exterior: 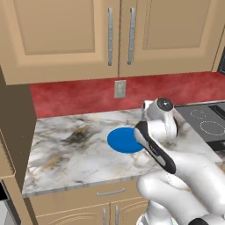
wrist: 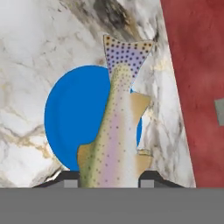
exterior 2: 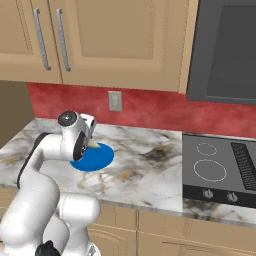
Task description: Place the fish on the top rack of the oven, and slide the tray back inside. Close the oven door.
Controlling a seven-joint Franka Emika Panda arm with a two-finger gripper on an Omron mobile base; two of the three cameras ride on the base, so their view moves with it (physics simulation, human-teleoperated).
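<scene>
So far only the first step looks done: the gripper (wrist: 111, 175) has its two fingers spread wide, one on each side of the fish (wrist: 114, 131), which fills the middle of the hand view with its spotted tail pointing away. Whether the fish has left the blue plate (exterior: 123, 139) or merely lies over it I cannot tell; in the hand view the plate shows behind it on the marble counter (exterior: 66, 145), and nothing else is seen on the plate. From the left base view the arm's wrist bends down at the plate's right edge, near the red backsplash (exterior: 79, 94) with its wall outlet (exterior: 120, 88). Everything else seems to remain, by my reading: carrying the fish to the oven, laying it on the top rack, sliding the tray in and shutting the door. A dark cooktop (exterior 2: 220, 167) sits to the right on the counter, well apart from the plate, below a black appliance (exterior 2: 225, 50).
</scene>
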